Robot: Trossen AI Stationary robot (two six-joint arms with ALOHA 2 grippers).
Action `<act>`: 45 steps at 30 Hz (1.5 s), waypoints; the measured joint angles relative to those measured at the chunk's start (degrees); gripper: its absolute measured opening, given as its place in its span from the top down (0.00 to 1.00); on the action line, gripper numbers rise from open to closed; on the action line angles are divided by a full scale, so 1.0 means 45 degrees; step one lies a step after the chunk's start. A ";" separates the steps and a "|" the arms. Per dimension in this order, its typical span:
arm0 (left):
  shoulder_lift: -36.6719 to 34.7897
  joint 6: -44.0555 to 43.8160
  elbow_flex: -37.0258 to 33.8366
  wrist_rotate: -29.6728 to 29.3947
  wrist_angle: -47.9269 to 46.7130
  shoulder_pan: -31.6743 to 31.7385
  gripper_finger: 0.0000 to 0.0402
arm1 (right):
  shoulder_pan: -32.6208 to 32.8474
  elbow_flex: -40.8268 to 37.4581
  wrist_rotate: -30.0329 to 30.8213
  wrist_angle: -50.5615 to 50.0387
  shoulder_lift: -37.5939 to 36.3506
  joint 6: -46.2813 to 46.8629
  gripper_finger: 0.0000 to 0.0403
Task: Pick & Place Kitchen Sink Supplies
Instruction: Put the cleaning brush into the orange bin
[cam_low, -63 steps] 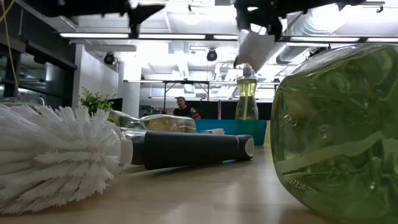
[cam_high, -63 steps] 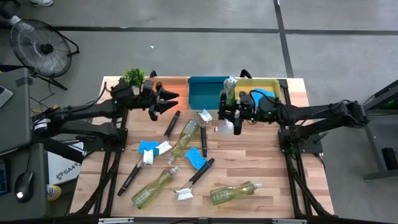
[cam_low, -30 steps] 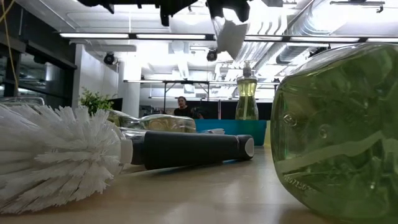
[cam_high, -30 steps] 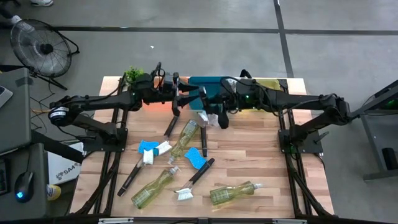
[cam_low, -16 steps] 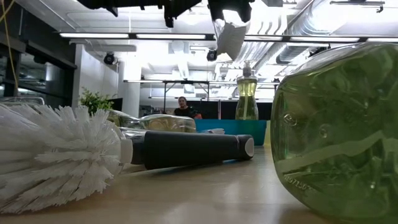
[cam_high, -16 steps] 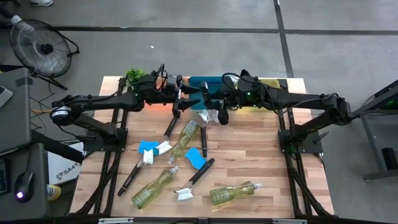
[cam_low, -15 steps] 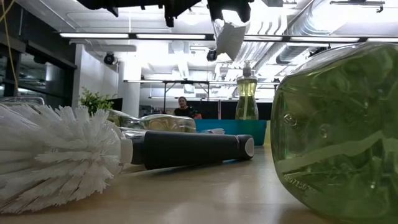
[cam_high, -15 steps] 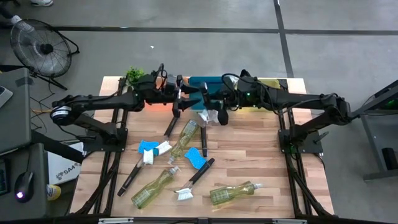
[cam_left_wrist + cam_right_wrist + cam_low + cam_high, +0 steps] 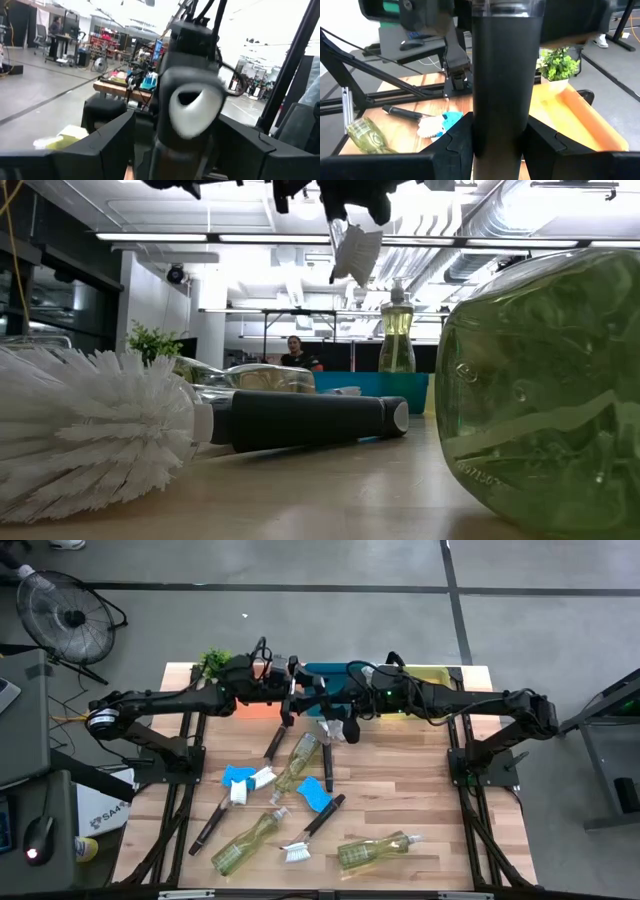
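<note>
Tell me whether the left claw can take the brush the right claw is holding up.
Probably yes. The left claw is open right beside the brush that the right claw holds above the table, handle between its fingers in the left wrist view; nothing stands between them.

A small green potted plant [image 9: 213,662] stands at the far left corner of the wooden bench [image 9: 420,800]. A floor fan [image 9: 60,610] sits off to the left. Far behind, a person [image 9: 293,352] is visible.

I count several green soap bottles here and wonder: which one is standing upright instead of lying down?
The upright bottle stands at the table's far edge by the blue bin. The other bottles lie on their sides on the wooden table.
</note>
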 joint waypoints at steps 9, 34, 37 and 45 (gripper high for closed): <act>0.0194 -0.0053 0.0047 0.0248 -0.0158 0.0000 0.49 | -0.0087 0.0000 -0.0324 0.0227 0.0041 -0.0084 0.70; 0.0194 0.0202 0.0047 0.0527 -0.0220 0.0000 0.69 | -0.0087 0.0000 -0.0914 -0.0016 0.0044 0.0274 0.53; 0.0198 0.0226 0.0042 0.0520 -0.0303 -0.0005 0.69 | -0.0139 0.0000 -0.1323 -0.0296 -0.0023 0.0438 0.45; 0.0037 0.0889 0.0042 -0.0603 -0.1340 0.0013 0.69 | -0.0344 0.0000 -0.0727 -0.2649 -0.1278 0.0434 0.39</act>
